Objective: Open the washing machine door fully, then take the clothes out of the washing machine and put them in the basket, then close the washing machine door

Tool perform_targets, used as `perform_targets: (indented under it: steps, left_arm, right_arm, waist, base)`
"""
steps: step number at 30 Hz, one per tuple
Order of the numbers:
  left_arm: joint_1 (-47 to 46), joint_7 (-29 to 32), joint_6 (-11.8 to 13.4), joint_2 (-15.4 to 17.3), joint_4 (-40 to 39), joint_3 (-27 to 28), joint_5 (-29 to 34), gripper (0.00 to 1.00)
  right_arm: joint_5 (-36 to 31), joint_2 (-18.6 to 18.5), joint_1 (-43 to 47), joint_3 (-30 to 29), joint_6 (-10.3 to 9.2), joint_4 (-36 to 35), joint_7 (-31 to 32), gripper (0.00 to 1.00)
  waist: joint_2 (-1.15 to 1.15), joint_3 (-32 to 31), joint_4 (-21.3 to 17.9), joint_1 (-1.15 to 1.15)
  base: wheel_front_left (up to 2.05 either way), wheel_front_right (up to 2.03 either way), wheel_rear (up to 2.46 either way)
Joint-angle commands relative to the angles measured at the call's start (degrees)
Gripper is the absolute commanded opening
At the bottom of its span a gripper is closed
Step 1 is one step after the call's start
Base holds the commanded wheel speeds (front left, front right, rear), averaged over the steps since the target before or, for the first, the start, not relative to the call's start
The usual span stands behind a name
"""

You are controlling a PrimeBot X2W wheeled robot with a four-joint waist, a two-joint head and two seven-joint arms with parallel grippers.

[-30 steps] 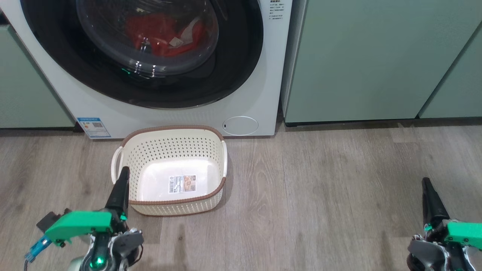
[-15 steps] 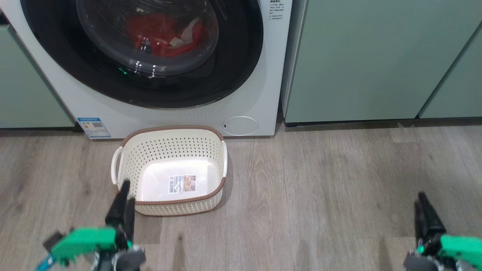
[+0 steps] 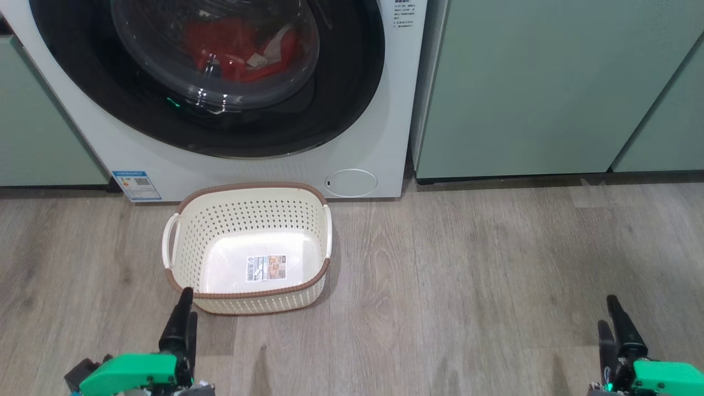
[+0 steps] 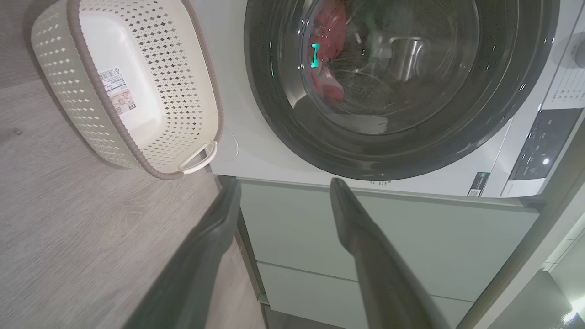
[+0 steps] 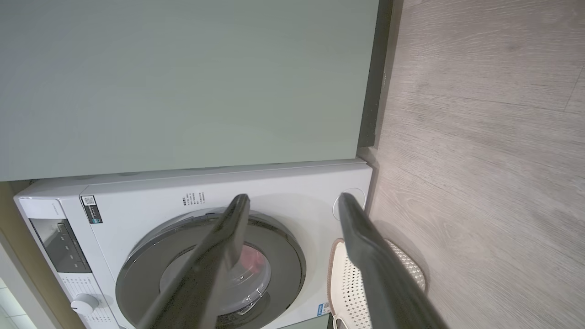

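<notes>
Both my grippers have sunk lower in head view and spread: left gripper and right gripper wide, empty, free for the washing machine door. Empty basket sits just before the washing machine to catch clothes. Door slightly ajar, red jersey behind its window. Glare hides the rest of the drum.

head view: high, facing forward and down; washing machine at 12 o'clock, basket below centre | left wrist view: low, rolled sideways, close; basket at 10 o'clock, washing machine door at 1 o'clock | right wrist view: rolled oppositely, farther back; washing machine door at 7 o'clock | shared: washing machine, basket
</notes>
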Motion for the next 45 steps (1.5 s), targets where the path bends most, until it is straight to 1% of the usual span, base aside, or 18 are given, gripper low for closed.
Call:
perform_targets:
  steps: [1, 8, 15, 28, 32, 45]
  left_arm:
    - [-2.9, -0.6, 0.0, 0.4, -2.2, 0.1, 1.4, 1.0]
    - [-3.3, -1.8, 0.0, 0.4, -3.3, 0.2, 6.9, 1.0]
    - [-3.6, -3.0, 0.1, 0.4, -4.6, 0.0, 13.3, 1.0]
    - [-4.3, -5.2, 2.6, 0.5, -7.6, -1.9, 25.7, 1.0]
    - [-4.5, -5.8, 3.4, 0.5, -8.3, -2.6, 29.5, 1.0]
    - [-5.1, -8.0, 6.6, 1.1, -9.4, -3.7, 39.8, 1.0]
  right_arm:
    - [-1.2, -0.3, -2.4, 0.1, 0.01, -2.2, -0.6, 1.0]
    - [-5.7, -0.3, -2.9, 0.4, 0.01, -3.7, -1.8, 1.0]
    - [-11.9, -0.4, -3.3, 0.9, 0.01, -5.2, -3.0, 1.0]
    - [-24.5, -0.5, -4.0, 2.1, 0.0, -8.2, -5.2, 1.0]
    - [-29.2, -0.5, -4.2, 2.6, 0.0, -9.0, -5.8, 1.0]
    - [-43.3, -0.6, -5.0, 4.3, 0.0, -10.0, -8.0, 1.0]
  waist:
    - [0.0, 0.0, 0.0, 0.0]
    - [0.0, 0.2, 0.1, 0.0]
    - [0.0, 0.4, 0.2, 0.0]
    - [0.0, 0.8, 0.5, 0.0]
    - [0.0, 0.9, 0.5, 0.0]
    - [0.0, 1.2, 0.7, 0.0]
  base:
    - [0.0, 0.0, 0.0]
    - [0.0, 0.0, 0.0]
    - [0.0, 0.0, 0.0]
    - [0.0, 0.0, 0.0]
    - [0.0, 0.0, 0.0]
    - [0.0, 0.0, 0.0]
